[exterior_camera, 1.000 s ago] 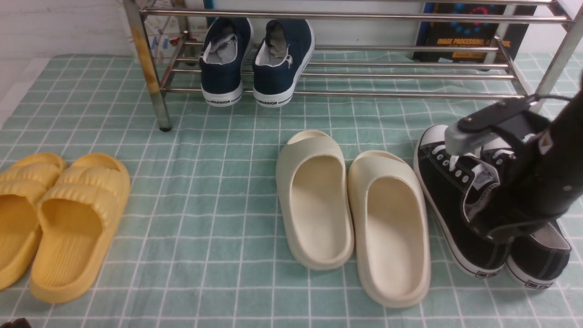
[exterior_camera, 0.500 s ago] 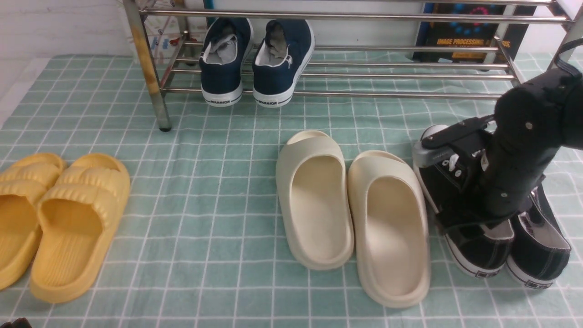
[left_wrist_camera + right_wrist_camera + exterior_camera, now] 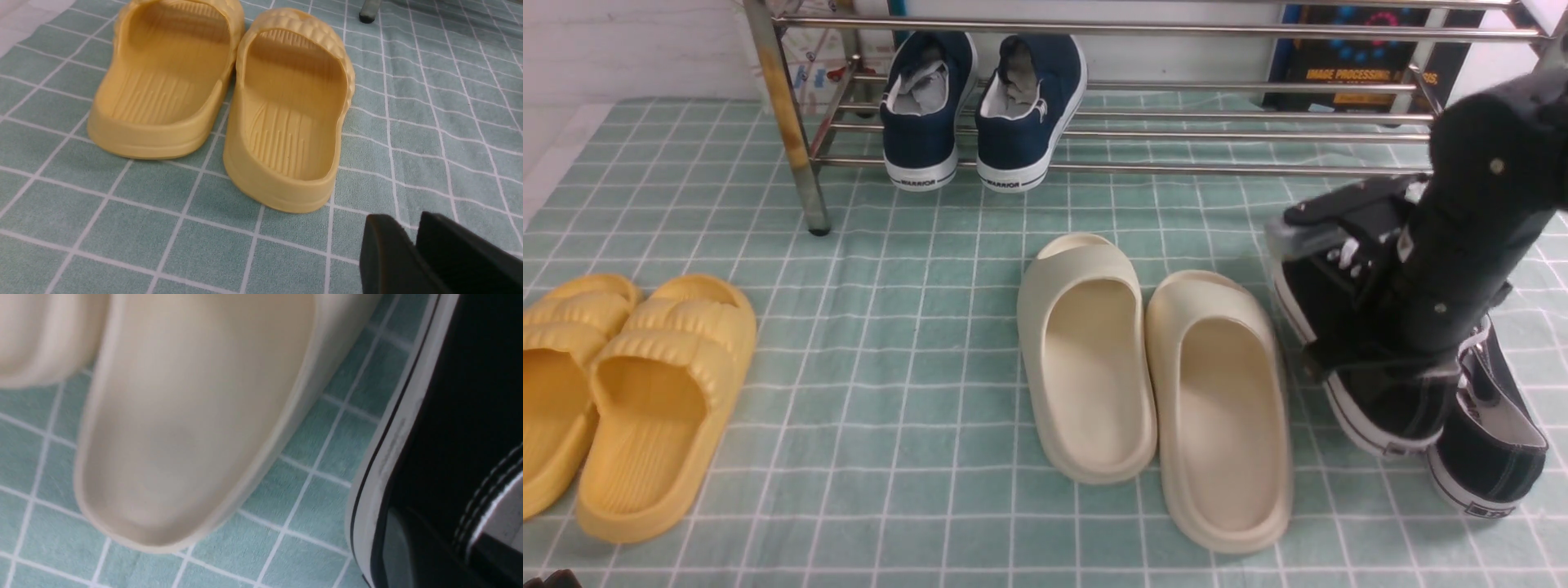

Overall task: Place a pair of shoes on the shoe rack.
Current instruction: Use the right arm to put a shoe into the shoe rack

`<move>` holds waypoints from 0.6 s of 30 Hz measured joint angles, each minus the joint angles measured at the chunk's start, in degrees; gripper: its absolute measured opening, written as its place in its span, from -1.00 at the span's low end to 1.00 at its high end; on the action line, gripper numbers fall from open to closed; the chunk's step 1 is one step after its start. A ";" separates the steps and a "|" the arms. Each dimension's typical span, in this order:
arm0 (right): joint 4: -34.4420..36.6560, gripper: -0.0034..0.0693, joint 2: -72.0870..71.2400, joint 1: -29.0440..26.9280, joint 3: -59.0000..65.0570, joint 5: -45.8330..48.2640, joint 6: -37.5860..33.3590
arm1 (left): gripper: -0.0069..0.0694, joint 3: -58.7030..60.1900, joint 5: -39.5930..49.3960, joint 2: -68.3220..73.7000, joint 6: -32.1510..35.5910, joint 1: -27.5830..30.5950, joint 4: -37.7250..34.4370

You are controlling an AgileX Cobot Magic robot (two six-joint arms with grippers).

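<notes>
The pair of shoes are two black canvas sneakers at the right of the checked cloth. My right gripper (image 3: 1372, 359) is shut on the side wall of the left sneaker (image 3: 1372, 408), which hangs tilted with its heel off the cloth. In the right wrist view one finger lies outside the canvas and one inside, with the right gripper (image 3: 445, 555) clamped on the sneaker (image 3: 461, 396). The other sneaker (image 3: 1490, 457) rests on the cloth beside it. The shoe rack (image 3: 1176, 170) stands at the back. My left gripper (image 3: 408, 222) hovers part open and empty near the yellow slides.
Navy WARRIOR sneakers (image 3: 980, 106) sit on the rack's lower shelf at the left. Cream slides (image 3: 1094, 359) lie just left of the held sneaker, and one cream slide (image 3: 196, 416) shows close by it. Yellow slides (image 3: 662, 408) lie at the front left. A rust-stained leg (image 3: 784, 106) stands at the rack's left.
My right gripper came down into the left black sneaker, closed on its side wall, and has now raised it off the cloth. The left arm has not visibly moved.
</notes>
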 joint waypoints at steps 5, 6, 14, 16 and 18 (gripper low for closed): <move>-1.13 -0.85 0.75 0.00 -7.88 0.17 -1.81 | -0.47 0.00 0.00 0.00 0.00 0.00 0.00; -1.05 -0.85 1.09 0.00 -8.19 0.25 -1.95 | -0.47 0.00 0.00 0.00 0.00 0.00 0.00; -4.03 -0.85 13.02 0.00 -22.42 3.99 -3.24 | -0.47 0.00 0.00 0.00 0.00 0.00 0.00; -4.78 -0.85 16.41 0.00 -27.05 4.71 -3.24 | -0.47 0.00 0.00 0.00 0.00 0.00 0.00; -4.97 -0.85 17.52 0.00 -29.24 4.89 -3.24 | -0.47 0.00 0.00 0.00 0.00 0.00 0.00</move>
